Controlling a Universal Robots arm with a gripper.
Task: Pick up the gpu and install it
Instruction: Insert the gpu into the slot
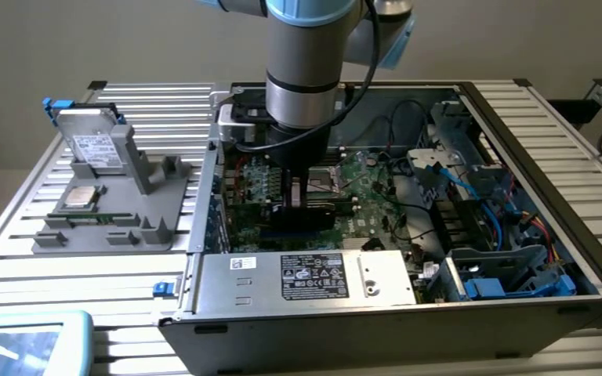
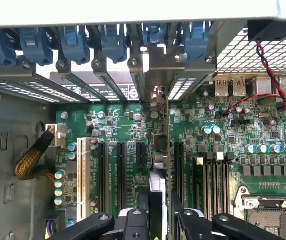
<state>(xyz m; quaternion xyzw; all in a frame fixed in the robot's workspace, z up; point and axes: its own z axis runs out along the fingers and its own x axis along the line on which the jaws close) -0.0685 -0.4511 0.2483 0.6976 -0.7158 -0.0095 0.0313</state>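
My gripper (image 1: pixel 302 196) is down inside the open computer case (image 1: pixel 552 188), shut on the gpu (image 1: pixel 306 217), a flat black card held upright on edge just above the green motherboard (image 1: pixel 369 192). In the wrist view the gpu (image 2: pixel 160 155) runs edge-on from between my black fingers (image 2: pixel 178 212) out to its silver bracket (image 2: pixel 156 95) at the case's rear slot openings. It stands over the black expansion slots (image 2: pixel 119 170); I cannot tell whether it touches a slot.
A grey fixture (image 1: pixel 123 231) at the exterior view's left carries a silver hard drive (image 1: pixel 97 145) and a processor chip (image 1: pixel 79 197). The power supply (image 1: pixel 301 278) sits along the case's near edge. Blue and black cables (image 1: pixel 489 204) crowd the case's right. Blue slot clips (image 2: pixel 113 42) line the rear.
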